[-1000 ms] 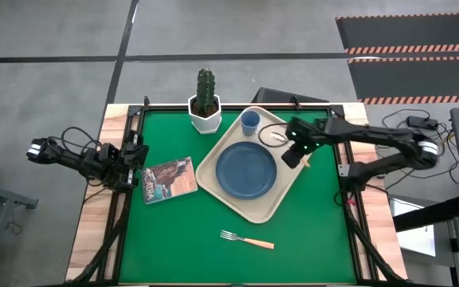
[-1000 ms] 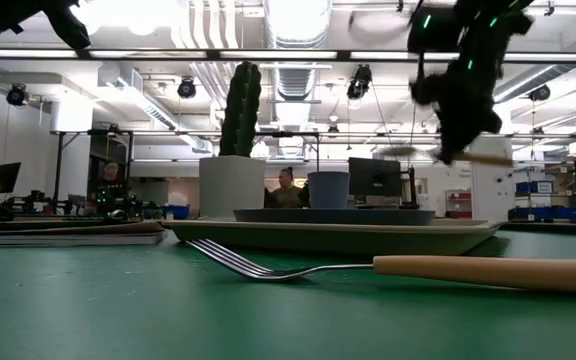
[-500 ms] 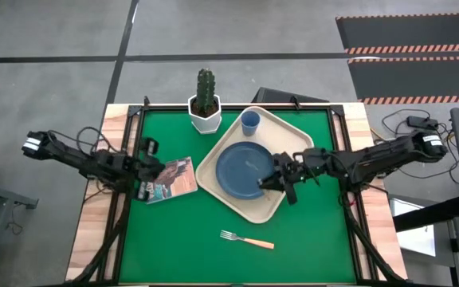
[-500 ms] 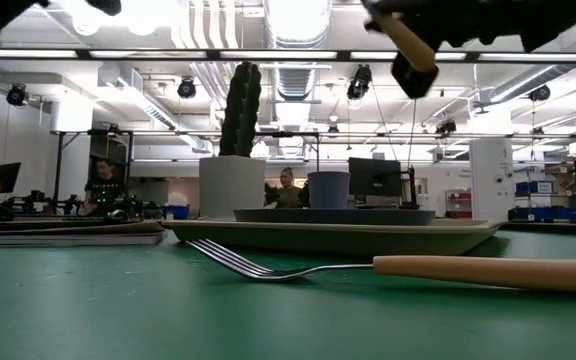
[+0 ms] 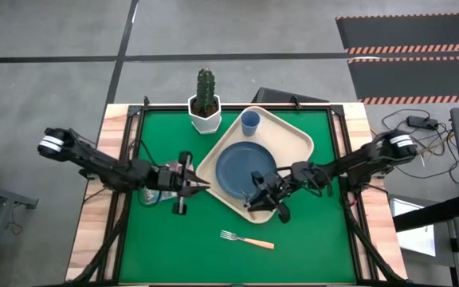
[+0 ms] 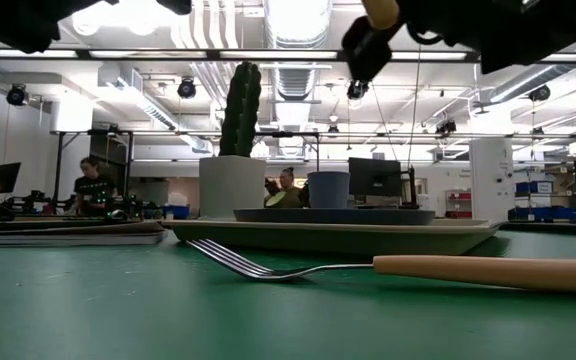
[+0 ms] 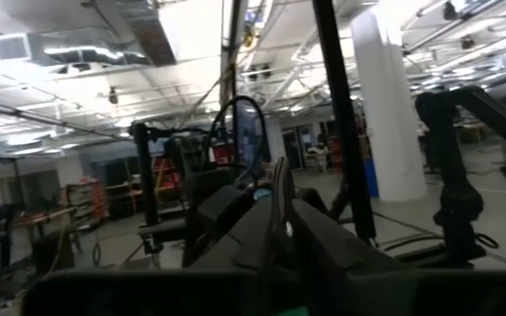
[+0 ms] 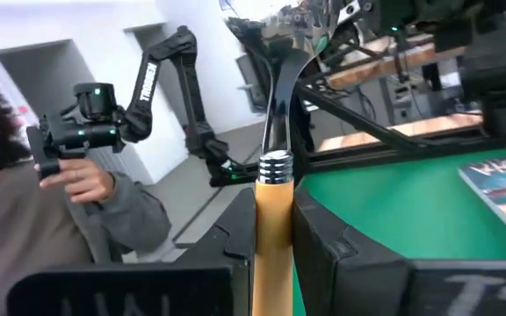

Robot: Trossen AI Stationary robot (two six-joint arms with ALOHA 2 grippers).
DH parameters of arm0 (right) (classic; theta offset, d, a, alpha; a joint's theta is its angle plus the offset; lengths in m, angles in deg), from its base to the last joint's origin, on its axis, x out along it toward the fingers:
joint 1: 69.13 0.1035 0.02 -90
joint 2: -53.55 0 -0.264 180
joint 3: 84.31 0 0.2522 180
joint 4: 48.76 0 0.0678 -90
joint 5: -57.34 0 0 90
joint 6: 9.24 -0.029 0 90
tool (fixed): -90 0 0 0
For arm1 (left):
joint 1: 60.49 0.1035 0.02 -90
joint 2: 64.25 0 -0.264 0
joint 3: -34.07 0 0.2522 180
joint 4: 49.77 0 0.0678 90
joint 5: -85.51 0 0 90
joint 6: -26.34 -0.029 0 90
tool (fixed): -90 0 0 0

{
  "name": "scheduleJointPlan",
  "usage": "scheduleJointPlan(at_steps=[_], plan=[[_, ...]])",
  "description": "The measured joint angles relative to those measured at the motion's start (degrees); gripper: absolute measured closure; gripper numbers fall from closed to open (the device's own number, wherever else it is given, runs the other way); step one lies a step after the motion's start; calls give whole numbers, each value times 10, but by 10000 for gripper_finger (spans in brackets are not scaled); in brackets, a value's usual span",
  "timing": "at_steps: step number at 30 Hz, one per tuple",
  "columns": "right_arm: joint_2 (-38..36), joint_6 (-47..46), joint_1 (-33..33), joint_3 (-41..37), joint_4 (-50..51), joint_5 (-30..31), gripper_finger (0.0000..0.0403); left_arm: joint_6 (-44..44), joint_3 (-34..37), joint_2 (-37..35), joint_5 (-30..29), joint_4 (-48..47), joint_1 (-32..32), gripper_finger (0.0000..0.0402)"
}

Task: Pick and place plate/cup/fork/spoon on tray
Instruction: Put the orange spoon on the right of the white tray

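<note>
The dark blue plate (image 5: 241, 169) and the small blue cup (image 5: 250, 121) sit on the cream tray (image 5: 296, 137). The fork (image 5: 247, 238) lies flat on the green mat near the front edge; it also shows in the low view (image 6: 368, 268). My right gripper (image 5: 260, 190) hovers over the plate's near right rim and is shut on the spoon (image 8: 273, 132). My left gripper (image 5: 196, 183) is shut and empty, held above the mat just left of the tray. My right gripper pinches the spoon's orange-tan handle (image 8: 273, 206) between its two fingers, close to the metal neck. The fingers lie across the upright spoon, level, pointing toward the table's left. The metal bowl (image 8: 271, 22) sticks up above the fingertips. The spoon is lifted clear of the tray.
A cactus in a white pot (image 5: 205, 112) stands at the far edge, left of the tray. A picture card (image 8: 499, 175) lies on the mat under my left arm. A person (image 8: 51, 219) shows beyond the table. Bare green mat (image 5: 174, 247) lies at the near left.
My right gripper has carried the spoon from over the tray's far right corner toward the near left, to above the plate's near rim, and has turned level. My left gripper has reached toward the table's right, over the picture card, up to the tray's left edge.
</note>
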Motion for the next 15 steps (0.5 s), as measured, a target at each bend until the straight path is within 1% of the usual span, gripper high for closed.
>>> scheduleJointPlan(at_steps=[3, 7, 9, 11, 13, 15], plan=[[36, 3, 1, 18, -32, -9, 368, 1, -12, 23, 15, -2, 0, 332], [82, 9, 1, 52, -45, -24, 368, 2, -24, 49, 47, -5, 0, 271], [103, 9, 1, 73, -45, -39, 368, 2, -30, 63, 51, -6, 0, 246], [119, 9, 1, 92, -46, -55, 368, 2, -36, 72, 52, -6, 0, 227], [133, 8, 1, 111, -45, -66, 368, 2, -39, 77, 57, -5, 1, 218], [141, 8, 1, 125, -43, -71, 368, -1, -43, 84, 84, -5, 1, 215]])
